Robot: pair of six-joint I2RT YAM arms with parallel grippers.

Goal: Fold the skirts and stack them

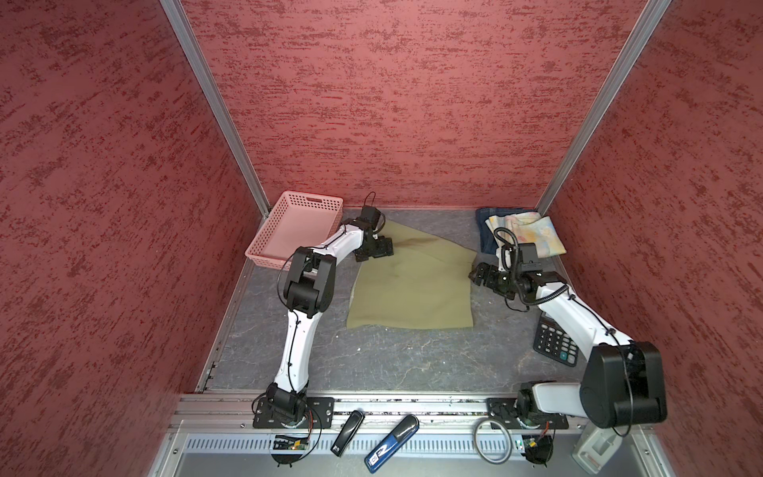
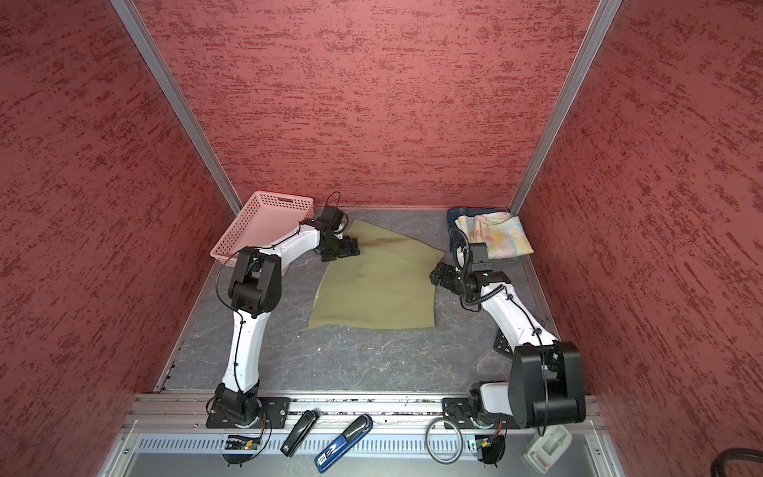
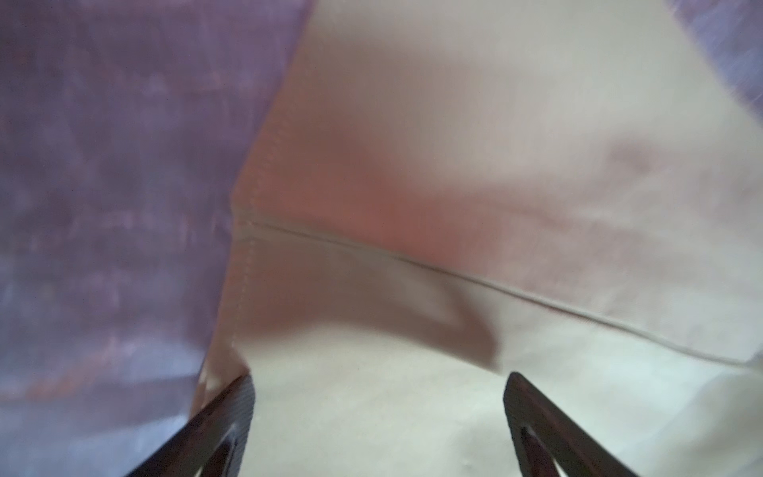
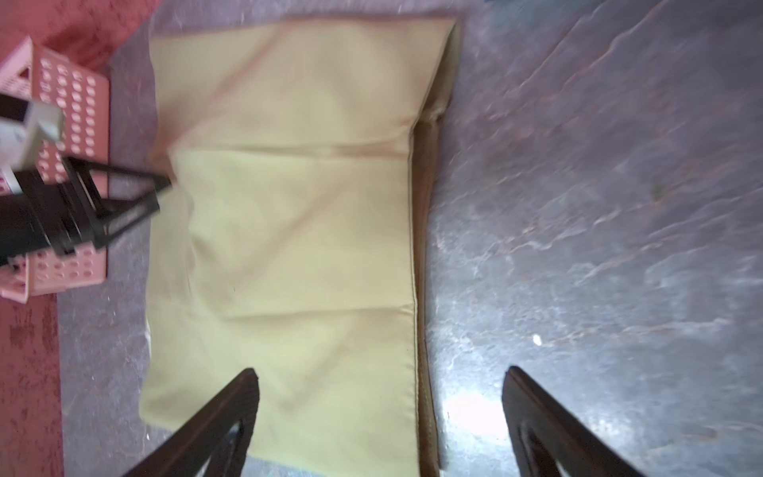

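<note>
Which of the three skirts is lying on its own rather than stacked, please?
The olive green skirt, lying alone on the table. The pastel floral skirt lies folded atop the dark denim skirt in the far right corner.

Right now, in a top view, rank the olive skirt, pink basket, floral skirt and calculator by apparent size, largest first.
1. olive skirt
2. pink basket
3. floral skirt
4. calculator, partly hidden by the right arm, so tentative

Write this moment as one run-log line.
left tool: open, over olive skirt far-left edge | right tool: open, over its right edge | floral skirt: folded on denim skirt
</note>
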